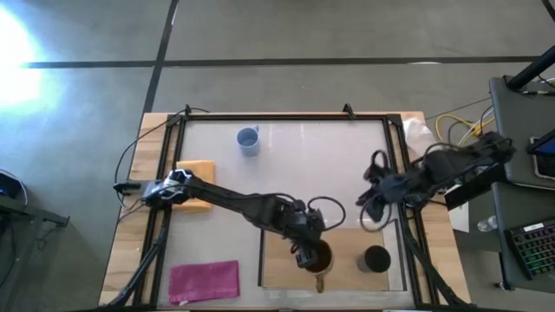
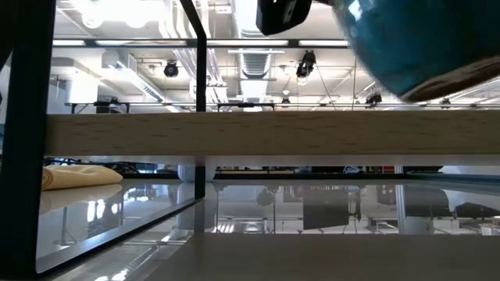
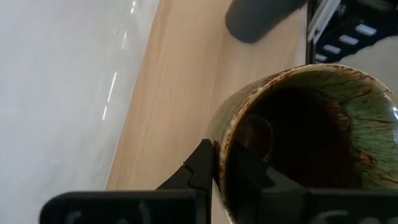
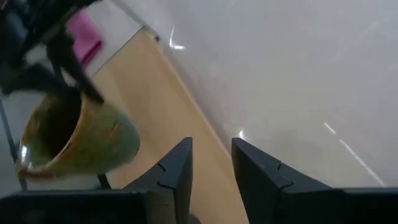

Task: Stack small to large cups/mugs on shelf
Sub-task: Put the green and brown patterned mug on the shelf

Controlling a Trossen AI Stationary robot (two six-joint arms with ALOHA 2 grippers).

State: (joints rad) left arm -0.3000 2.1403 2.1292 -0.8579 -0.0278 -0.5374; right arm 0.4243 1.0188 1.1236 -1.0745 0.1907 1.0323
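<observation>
The brown, green-glazed mug (image 1: 317, 258) with a yellowish handle (image 1: 319, 282) is over the light wooden shelf (image 1: 282, 269), in my left gripper (image 1: 305, 249). It also shows in the left wrist view (image 3: 311, 137), the right wrist view (image 4: 78, 143) and the low view (image 2: 414, 47). The black cup (image 1: 375, 258) stands on the shelf to its right. The light blue mug (image 1: 248, 139) stands on the table near the far edge. My right gripper (image 4: 211, 152) is open and hovers off the shelf's far right corner (image 1: 373, 208). My left gripper pinches the brown mug's wall at the rim (image 3: 219, 155), one finger (image 3: 202, 168) outside and the other (image 3: 249, 180) inside the hollow. It comes from above, slanting from the table's left. The mug is tilted and lifted clear above the shelf board (image 2: 234, 134).
A yellow cloth (image 1: 196, 178) lies at the table's left, under the left arm. A pink cloth (image 1: 205, 281) lies at the near left. Thin dark frame bars (image 1: 260, 117) edge the table. Cables and a keyboard (image 1: 529, 247) sit off the right side.
</observation>
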